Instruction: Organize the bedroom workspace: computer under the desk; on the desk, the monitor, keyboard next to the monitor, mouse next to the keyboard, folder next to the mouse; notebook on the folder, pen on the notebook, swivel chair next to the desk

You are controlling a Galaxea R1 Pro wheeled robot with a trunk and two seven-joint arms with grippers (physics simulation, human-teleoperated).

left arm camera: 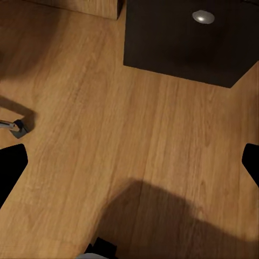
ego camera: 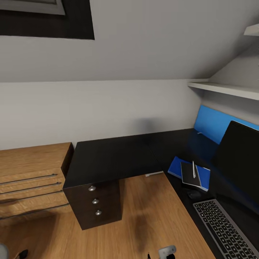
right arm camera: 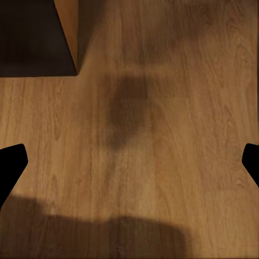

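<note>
Overhead, sloped grey walls above black desk (ego camera: 108,158), plank floor (ego camera: 151,216)

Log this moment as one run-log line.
desk: folder, notebook on it, pen on top | mouse, keyboard, monitor alongside | left gripper open | right gripper open, over floor

Attic bedroom w/ work nook; sloped wall (ego camera: 144,39); desk (ego camera: 108,158) w/ monitor (ego camera: 239,158), keyboard (ego camera: 225,230).
</note>
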